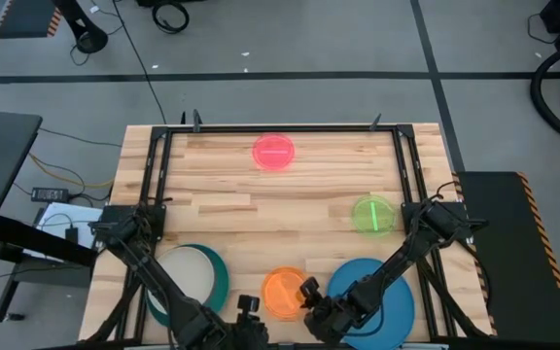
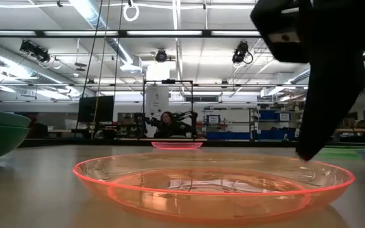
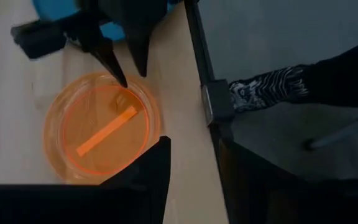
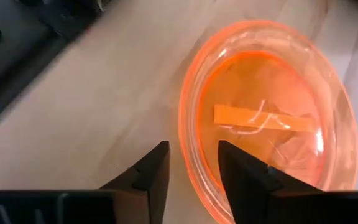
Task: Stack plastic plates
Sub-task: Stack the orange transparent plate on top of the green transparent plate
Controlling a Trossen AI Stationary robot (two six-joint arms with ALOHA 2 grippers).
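A small translucent orange plate (image 1: 283, 292) (image 4: 272, 118) lies flat near the table's near edge. My right gripper (image 1: 309, 295) (image 4: 192, 146) is open at the plate's right rim, one finger outside it and one over the inside. My left gripper (image 1: 248, 309) waits at the near edge, left of the orange plate (image 3: 98, 127). A beige plate (image 1: 185, 274) rests in a large teal plate (image 1: 218, 280) at the near left. A large blue plate (image 1: 389, 292) lies at the near right. A small green plate (image 1: 372, 214) and a small pink plate (image 1: 273, 153) lie farther back. My right gripper comes from above, slanting down, with the orange plate's right rim (image 4: 188, 168) between its open fingers (image 4: 241, 168). I cannot tell whether either finger touches the rim. The plate sits flat on the table.
A black metal frame (image 1: 154, 194) runs around the tabletop. In the left wrist view a person's dark trouser leg and patterned footwear show beyond the table's near edge. Bare wood (image 1: 261, 214) lies across the table's middle between the plates.
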